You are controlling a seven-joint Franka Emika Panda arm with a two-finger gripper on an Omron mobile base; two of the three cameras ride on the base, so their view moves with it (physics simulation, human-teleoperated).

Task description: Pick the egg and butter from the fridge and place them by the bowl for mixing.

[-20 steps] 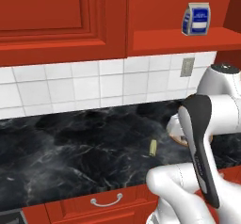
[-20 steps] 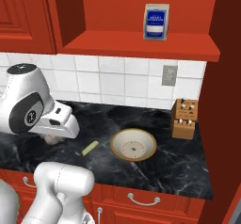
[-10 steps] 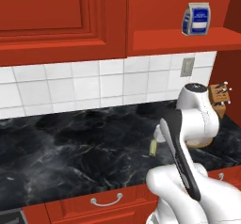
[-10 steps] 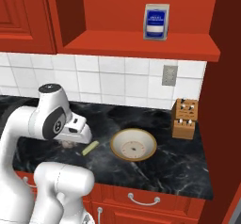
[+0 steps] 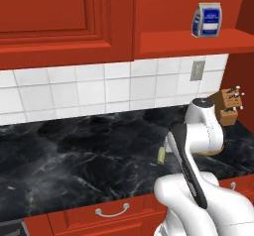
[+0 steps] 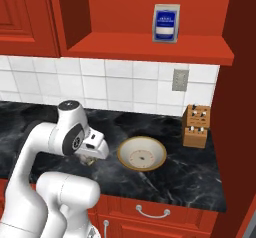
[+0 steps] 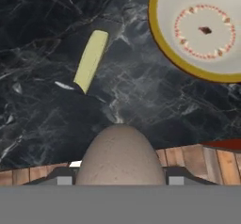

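Hand view looks down along the pincer point(image 7: 120, 183) at the dark marble desk point(image 7: 42, 100); the egg point(image 7: 120, 157) sits between its jaws, narrow end pointing away from the hand toward the desk, so the pincer is closed on the egg at a middling width; ahead of the egg and to its left in this view lies the butter point(image 7: 91, 59), flat on the desk, its long axis running roughly away from the hand with a slight lean; to the right, apart from the butter, is the bowl point(image 7: 202, 28), only partly in frame; bare desk lies straight ahead of the egg, between butter and bowl, and that gap looks like the spot to set it down; right base view puts the pincer point(image 6: 91, 158) low over the desk just left of the bowl point(image 6: 142, 153).
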